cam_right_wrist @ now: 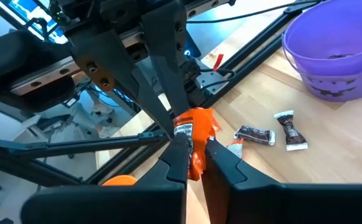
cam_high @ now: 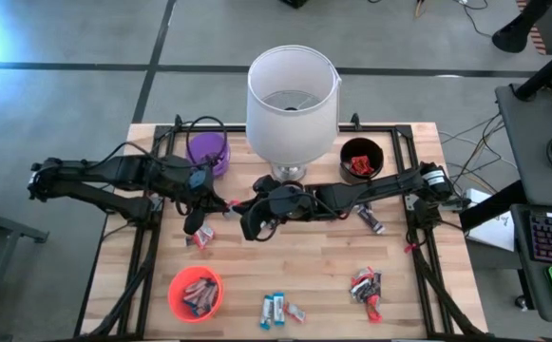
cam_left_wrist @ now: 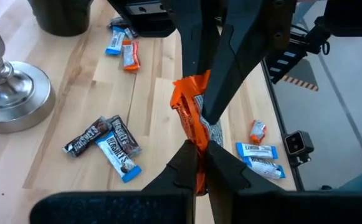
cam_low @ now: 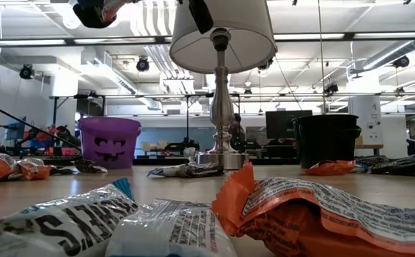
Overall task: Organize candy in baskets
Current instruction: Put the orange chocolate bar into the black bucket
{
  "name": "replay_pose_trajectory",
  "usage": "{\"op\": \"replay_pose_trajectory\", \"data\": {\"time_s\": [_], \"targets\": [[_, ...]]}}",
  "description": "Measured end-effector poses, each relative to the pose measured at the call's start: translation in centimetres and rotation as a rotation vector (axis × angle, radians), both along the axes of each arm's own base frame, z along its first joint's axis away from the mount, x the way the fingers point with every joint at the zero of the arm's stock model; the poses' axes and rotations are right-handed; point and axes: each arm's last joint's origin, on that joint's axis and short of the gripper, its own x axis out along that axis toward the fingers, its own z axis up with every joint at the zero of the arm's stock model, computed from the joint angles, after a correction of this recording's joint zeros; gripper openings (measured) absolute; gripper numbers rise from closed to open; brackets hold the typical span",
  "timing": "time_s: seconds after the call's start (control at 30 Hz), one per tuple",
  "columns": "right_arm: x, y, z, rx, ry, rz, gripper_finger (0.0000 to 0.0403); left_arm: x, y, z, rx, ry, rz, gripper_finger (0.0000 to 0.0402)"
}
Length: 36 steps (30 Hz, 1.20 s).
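We have one orange shiny-wrapped candy bar [cam_left_wrist: 193, 118] held above the wooden table [cam_high: 323, 266], both the left gripper [cam_left_wrist: 198, 157] and right gripper [cam_right_wrist: 193, 152] pinching it; we judge one should let go before carrying it to the orange-red round basket [cam_high: 174, 285], avoiding a torn wrapper

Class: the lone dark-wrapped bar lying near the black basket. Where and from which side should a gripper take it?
Probably pinch the dark bar across its narrow middle, coming straight down. It lies flat and alone on the table, long and thin, so jaws turned across its length can straddle it.
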Motion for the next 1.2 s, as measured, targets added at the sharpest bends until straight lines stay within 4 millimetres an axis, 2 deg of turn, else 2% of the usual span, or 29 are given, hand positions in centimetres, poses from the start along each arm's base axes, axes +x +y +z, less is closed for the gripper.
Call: {"op": "replay_pose_trajectory", "data": {"time_s": [0.2,0.57,0.77,1.03,1.2], "targets": [[-0.2,0.5,0.2,0.001,-0.003,0.014,0.001,-0.1,0.0,0.0,-0.006,0.0,-0.015,0.0017],[-0.6,1.6,-0.1,0.024,0.041,0.03,0.0009,-0.6,-0.3,0.7,-0.052,0.009,-0.124,0.0126],[-1.9,2.8,-1.9,0.081,0.237,0.005,0.0009,-1.4,-0.3,1.7,-0.051,0.05,-0.123,0.0148],[-4.5,2.4,-4.3,0.131,0.568,-0.145,0.0009,-2.5,-0.2,2.9,0.005,0.093,-0.153,0.0141],[-6.6,1.9,-4.5,0.131,0.735,-0.233,0.0009,-2.9,-0.2,3.2,0.031,0.1,-0.173,0.0138]]}}
